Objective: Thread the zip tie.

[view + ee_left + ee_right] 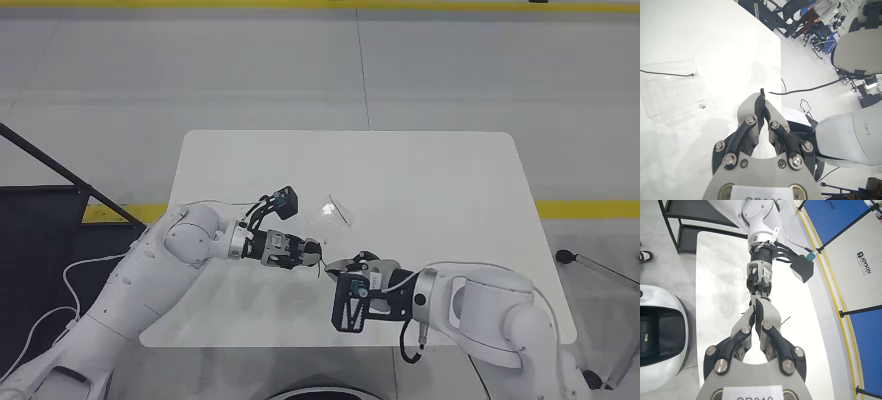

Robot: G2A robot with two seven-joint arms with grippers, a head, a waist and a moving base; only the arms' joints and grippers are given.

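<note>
Smooth white counter (725,47) with a soft sheen. Clear glossy tray (674,94), probably plastic. Thin matt black plastic zip tie (762,91). Left hand (763,100) and right hand (754,311): brushed metal plates, shiny screws, matt grey shells, ribbed black rubbery pads (759,315)

Robotics lab hall. Grey floor (450,70), yellow tape lines (590,209); blue partition panels (865,332) and black metal rack (696,208) beyond right claw (754,310); office chairs (786,11), monitor (871,86) past left claw (763,95), off tabletop (734,47) edge.
</note>
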